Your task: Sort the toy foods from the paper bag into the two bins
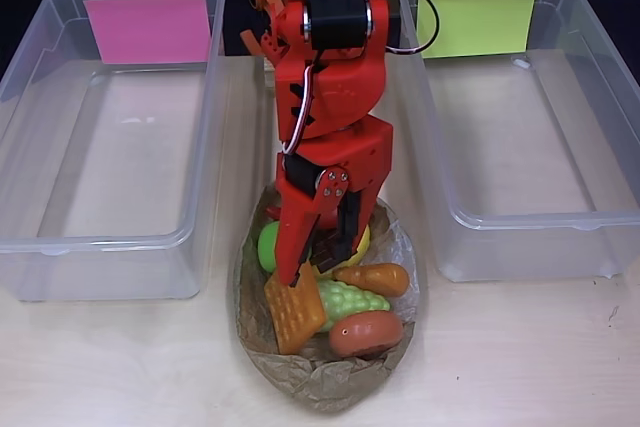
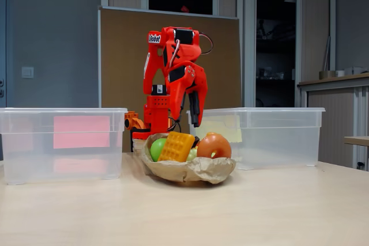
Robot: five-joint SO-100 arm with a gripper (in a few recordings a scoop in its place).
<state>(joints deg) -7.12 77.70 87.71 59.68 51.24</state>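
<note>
The crumpled paper bag (image 1: 330, 382) lies open between the two bins, holding several toy foods: a green apple (image 1: 267, 245), an orange waffle (image 1: 294, 313), pale-green grapes (image 1: 352, 299), a chicken drumstick, a brown donut (image 1: 365, 333), a yellow banana (image 1: 362, 239) and a dark chocolate square (image 1: 328, 253). My red gripper (image 1: 322, 265) hangs just above the bag. It is open, with its fingers on either side of the chocolate square and one fingertip at the waffle's top edge. In the fixed view the gripper (image 2: 195, 120) hangs just behind the waffle (image 2: 177, 146) and donut (image 2: 214, 146).
The pink-labelled bin (image 1: 100, 247) stands left of the bag and the yellow-green-labelled bin (image 1: 530, 217) right of it; both look empty. The arm's base sits between them at the back. Bare table lies in front of the bag.
</note>
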